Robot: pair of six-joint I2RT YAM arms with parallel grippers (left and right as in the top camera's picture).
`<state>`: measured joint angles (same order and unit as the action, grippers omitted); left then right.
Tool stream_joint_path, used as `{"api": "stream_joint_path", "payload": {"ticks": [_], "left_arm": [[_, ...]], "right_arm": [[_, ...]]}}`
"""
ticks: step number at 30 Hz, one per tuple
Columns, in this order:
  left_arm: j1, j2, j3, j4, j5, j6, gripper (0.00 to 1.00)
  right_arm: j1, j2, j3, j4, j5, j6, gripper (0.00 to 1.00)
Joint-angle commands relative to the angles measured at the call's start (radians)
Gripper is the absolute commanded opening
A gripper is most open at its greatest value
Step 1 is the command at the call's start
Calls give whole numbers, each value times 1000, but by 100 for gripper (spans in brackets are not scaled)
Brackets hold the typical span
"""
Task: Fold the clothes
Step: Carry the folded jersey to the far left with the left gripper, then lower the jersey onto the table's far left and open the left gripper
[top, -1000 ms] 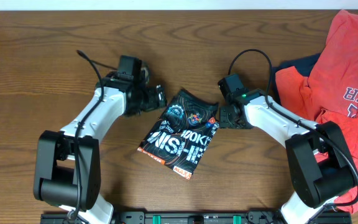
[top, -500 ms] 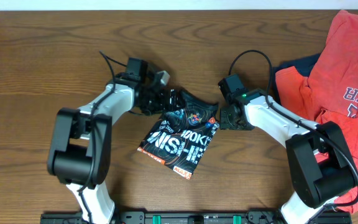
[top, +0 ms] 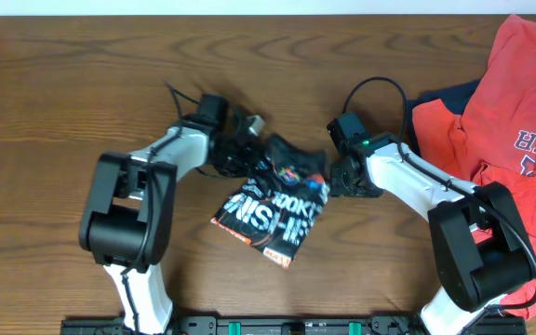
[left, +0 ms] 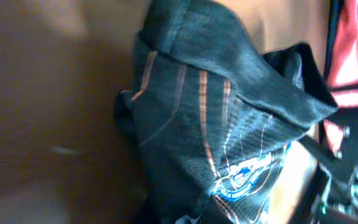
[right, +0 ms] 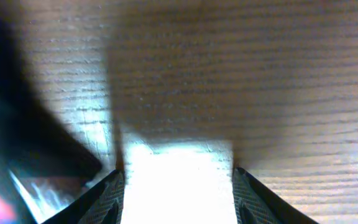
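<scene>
Just ahead of the left gripper [top: 253,149], the folded black jersey [top: 273,212] bunches up on the surface [top: 63,74]; that gripper pinches the cloth. Beside the jersey's other edge the right gripper [right: 178,196] gapes, jaws apart, empty. A one-sided drag could undo the folds.

Up top we look straight down on the worktop [top: 63,74], far enough back to fit both arms. Our left wrist cam sits super close to the black jersey [left: 216,112], blurry, facing across toward the red clothes [left: 353,50]. Right wrist cam points down at the wood close up, between its fingers [right: 104,202], with a jersey corner at left. All three share the jersey.
</scene>
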<state>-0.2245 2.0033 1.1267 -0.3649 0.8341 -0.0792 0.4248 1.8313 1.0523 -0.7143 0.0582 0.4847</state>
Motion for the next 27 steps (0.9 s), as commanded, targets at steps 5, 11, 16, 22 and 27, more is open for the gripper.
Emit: {"api": "stream_joint_path", "payload": {"ticks": [5, 11, 16, 22, 27], "left_arm": [[293, -10, 102, 13, -151, -85, 6], [592, -10, 115, 105, -151, -228, 6], [822, -10, 115, 189, -151, -319, 6], [969, -10, 115, 201, -142, -372, 98], [999, -42, 115, 119, -135, -401, 98]], "right_arm": [[-2, 26, -26, -55, 51, -15, 54], [-7, 26, -26, -65, 50, -14, 55], [-7, 26, -26, -68, 50, -15, 55], [-7, 26, -26, -64, 50, -14, 56], [-7, 26, -26, -75, 50, -14, 56]]}}
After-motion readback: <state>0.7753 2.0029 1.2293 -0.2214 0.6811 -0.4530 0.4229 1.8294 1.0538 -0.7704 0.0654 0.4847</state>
